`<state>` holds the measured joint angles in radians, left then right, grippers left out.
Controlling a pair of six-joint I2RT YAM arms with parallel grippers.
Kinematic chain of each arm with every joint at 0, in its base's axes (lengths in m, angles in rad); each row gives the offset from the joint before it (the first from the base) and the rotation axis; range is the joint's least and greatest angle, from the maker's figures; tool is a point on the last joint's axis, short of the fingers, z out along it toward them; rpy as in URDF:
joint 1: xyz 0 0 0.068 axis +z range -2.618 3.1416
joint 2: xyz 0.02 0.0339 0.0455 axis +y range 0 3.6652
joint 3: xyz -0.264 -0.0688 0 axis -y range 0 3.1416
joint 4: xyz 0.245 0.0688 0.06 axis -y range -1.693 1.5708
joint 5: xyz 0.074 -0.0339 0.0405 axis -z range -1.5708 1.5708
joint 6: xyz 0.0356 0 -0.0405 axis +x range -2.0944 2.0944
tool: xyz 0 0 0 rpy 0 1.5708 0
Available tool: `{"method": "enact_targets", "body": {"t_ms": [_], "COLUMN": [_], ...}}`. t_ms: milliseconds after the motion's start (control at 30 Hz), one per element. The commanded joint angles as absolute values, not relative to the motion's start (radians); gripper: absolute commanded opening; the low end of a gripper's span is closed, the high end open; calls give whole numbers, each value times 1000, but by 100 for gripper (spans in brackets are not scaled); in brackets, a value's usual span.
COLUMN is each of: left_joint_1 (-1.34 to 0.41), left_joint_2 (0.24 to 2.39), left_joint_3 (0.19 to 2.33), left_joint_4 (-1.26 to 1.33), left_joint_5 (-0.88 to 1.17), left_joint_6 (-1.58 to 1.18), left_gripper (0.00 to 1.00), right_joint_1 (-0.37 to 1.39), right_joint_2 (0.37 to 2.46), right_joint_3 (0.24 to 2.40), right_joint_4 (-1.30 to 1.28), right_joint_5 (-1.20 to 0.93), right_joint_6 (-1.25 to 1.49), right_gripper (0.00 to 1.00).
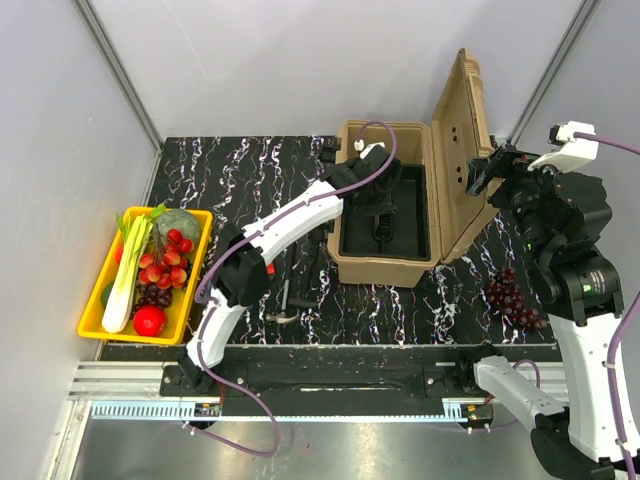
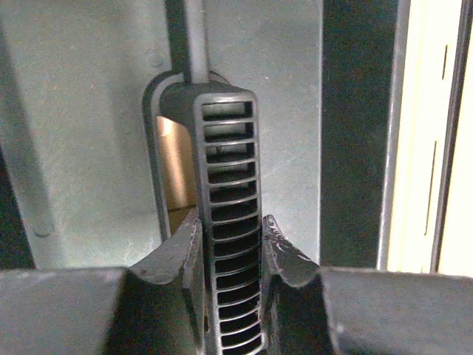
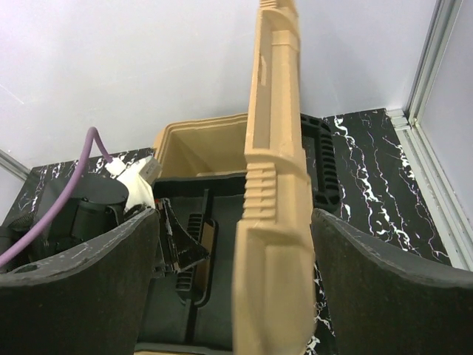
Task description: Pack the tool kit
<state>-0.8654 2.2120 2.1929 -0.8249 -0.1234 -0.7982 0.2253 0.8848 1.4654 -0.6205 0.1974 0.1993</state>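
The tan toolbox [image 1: 385, 262] stands open at the table's middle, its lid [image 1: 462, 160] upright on the right. The black inner tray [image 1: 412, 215] sits inside it. My left gripper [image 1: 380, 208] reaches down into the box and is shut on the tray's ribbed black centre handle [image 2: 225, 163]; the jaws press on both its sides in the left wrist view [image 2: 230, 225]. My right gripper [image 1: 487, 170] is open and straddles the lid's free edge [image 3: 277, 148], its fingers [image 3: 89, 296] wide apart on either side. A small hand tool with a red handle [image 1: 280, 295] lies left of the box, partly hidden by my left arm.
A yellow tray [image 1: 95, 312] of vegetables and fruit sits at the far left. A bunch of dark grapes [image 1: 512, 295] lies right of the box, near my right arm. The lid's black top handle [image 3: 321, 159] faces outward. Grey walls enclose the table.
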Motion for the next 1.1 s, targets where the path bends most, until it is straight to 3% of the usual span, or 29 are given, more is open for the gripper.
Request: {"method": "enact_targets", "body": {"t_ms": [0, 633, 867, 1067], "left_joint_1": [-865, -812, -701, -526], "left_joint_2": [2178, 1916, 1813, 1750], "left_joint_3": [2238, 2155, 2108, 2014], "left_joint_4": [-786, -618, -557, -549], "left_joint_5": [-91, -61, -84, -107], "left_joint_6": [-637, -592, -583, -563], "left_gripper": [0, 0, 0, 0], "right_joint_1": [221, 221, 221, 221], "right_joint_2": [885, 925, 951, 1049], "right_joint_3": [1462, 1509, 1558, 1678], "right_joint_4": [-574, -540, -486, -454], "right_joint_5": [206, 210, 193, -81], "right_joint_6": [203, 175, 135, 23], "right_gripper": [88, 88, 89, 91]}}
